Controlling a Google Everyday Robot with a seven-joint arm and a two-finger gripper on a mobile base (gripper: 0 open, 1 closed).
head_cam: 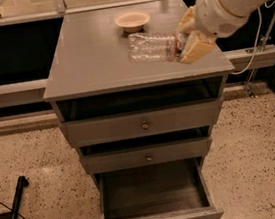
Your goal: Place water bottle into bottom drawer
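Observation:
The water bottle (152,47) is a clear ribbed bottle with a red-and-dark band near the neck. It lies sideways, held above the right part of the cabinet top. My gripper (187,38) is shut on its neck end, with tan fingers (197,47) around it. My white arm reaches in from the upper right. The bottom drawer (153,192) is pulled out at the base of the cabinet, dark grey inside, with nothing in it that shows.
A beige bowl (132,20) stands at the back of the grey cabinet top (89,52). Two shallower drawers (143,124) sit above the bottom one, each slightly ajar. A black pole (13,218) lies on the speckled floor at the left.

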